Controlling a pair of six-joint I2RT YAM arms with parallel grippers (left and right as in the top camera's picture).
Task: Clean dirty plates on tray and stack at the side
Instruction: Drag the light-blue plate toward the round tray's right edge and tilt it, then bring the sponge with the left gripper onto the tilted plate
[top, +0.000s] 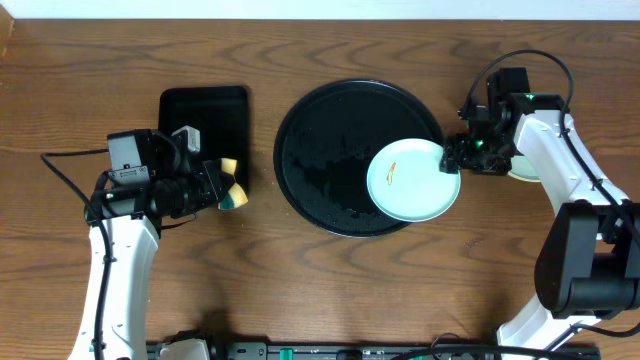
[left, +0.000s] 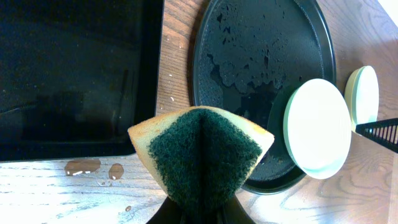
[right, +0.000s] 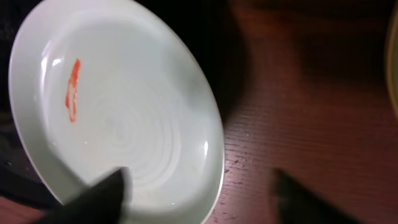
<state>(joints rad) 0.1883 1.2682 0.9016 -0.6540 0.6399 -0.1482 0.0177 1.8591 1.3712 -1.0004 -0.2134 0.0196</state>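
Note:
A pale mint-blue plate (top: 413, 180) with an orange smear lies on the right rim of the round black tray (top: 330, 130), overhanging it. My right gripper (top: 456, 160) is open at the plate's right edge. In the right wrist view its fingers (right: 202, 186) straddle the rim of the plate (right: 118, 106), one finger over the plate and one over the table. A pale green plate (top: 525, 172) lies on the table, partly hidden under the right arm. My left gripper (top: 222, 186) is shut on a yellow-green sponge (left: 202, 152), left of the tray. A third plate is not in view.
A rectangular black tray (top: 205, 115) lies at the left, just behind the left gripper. Water wets the round tray's floor (left: 249, 56), and drops lie on the table (left: 84, 167) by the rectangular tray.

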